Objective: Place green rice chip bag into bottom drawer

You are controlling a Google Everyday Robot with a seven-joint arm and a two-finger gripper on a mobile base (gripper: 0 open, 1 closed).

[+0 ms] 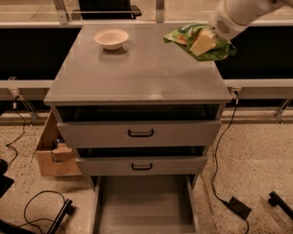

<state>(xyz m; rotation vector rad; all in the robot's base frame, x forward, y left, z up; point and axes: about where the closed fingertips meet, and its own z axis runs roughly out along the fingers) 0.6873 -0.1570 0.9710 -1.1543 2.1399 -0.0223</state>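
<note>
My gripper (204, 42) is shut on the green rice chip bag (183, 35) and holds it in the air above the right rear part of the cabinet top (137, 68). One pale finger (202, 43) lies across the crinkled bag. The white arm (238, 13) comes in from the upper right. The bottom drawer (144, 201) is pulled out at the foot of the cabinet, and its flat grey floor shows with nothing on it.
A small beige bowl (111, 38) stands on the cabinet top at the back left. Two upper drawers with black handles (140, 133) are slightly open. A cardboard box (52, 151) sits on the floor at the left. Cables and a black power brick (239, 206) lie on the floor.
</note>
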